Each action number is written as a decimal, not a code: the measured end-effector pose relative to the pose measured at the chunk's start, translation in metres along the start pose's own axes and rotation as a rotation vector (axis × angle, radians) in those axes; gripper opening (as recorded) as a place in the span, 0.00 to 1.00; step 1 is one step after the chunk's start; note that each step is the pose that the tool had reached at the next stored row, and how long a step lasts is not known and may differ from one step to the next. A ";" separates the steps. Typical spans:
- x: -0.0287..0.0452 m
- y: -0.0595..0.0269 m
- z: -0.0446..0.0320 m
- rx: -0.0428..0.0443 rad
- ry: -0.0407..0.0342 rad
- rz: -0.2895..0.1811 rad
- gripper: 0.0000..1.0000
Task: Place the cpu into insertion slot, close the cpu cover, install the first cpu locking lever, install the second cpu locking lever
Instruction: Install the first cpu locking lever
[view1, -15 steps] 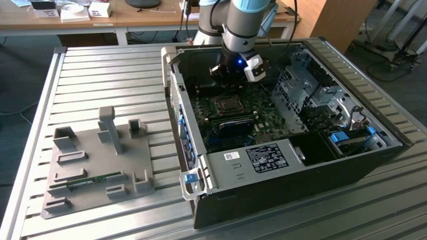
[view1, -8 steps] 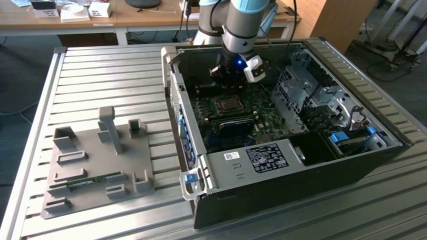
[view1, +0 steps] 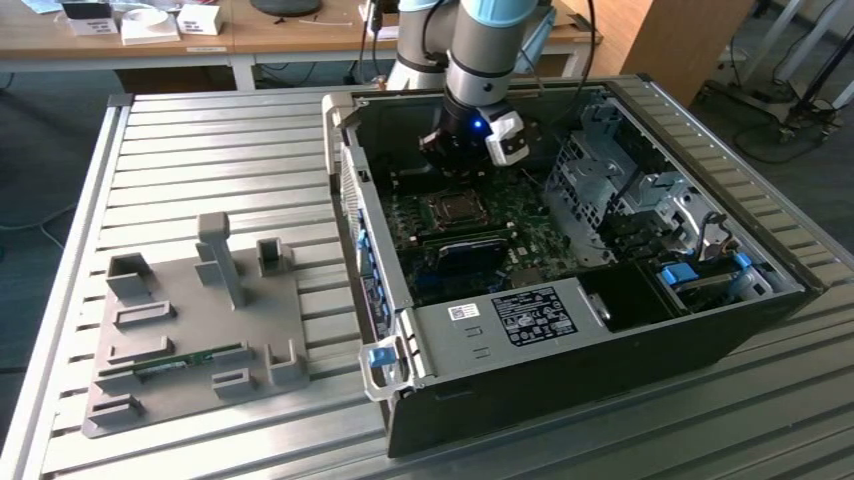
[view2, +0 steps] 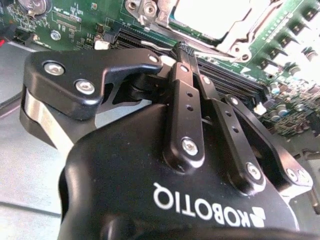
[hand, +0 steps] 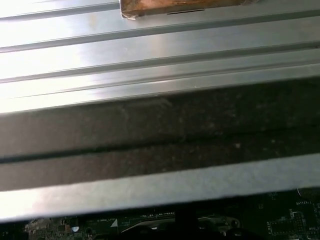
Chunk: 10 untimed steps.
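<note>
White logo lettering on the gripper (view2: 183, 50); case label (view1: 534, 312) unreadable.

My arm (view1: 483, 45) is silver-grey with pale blue joint caps and a blue wrist light. My gripper (view2: 181, 51) is glossy black with silver screws and white lettering.

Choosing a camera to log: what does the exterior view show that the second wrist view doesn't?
The exterior view adds the computer case, the slatted table and a grey fixture tray. The second wrist view adds the screws on the claw and a coin cell. Both share the claw, the green board and the cpu in the insertion slot.
</note>
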<state>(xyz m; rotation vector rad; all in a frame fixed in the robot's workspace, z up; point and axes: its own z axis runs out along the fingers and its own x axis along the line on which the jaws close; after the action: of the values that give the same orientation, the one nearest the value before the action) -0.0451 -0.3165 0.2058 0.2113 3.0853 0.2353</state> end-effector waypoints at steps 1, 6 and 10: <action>0.0000 0.0002 0.0001 0.0003 -0.0015 0.010 0.11; 0.0002 0.0015 0.0003 0.0008 -0.0045 0.029 0.11; 0.0004 0.0027 0.0005 0.0010 -0.0059 0.037 0.11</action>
<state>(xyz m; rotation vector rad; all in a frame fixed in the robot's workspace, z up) -0.0450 -0.3137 0.2057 0.2694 3.0779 0.2340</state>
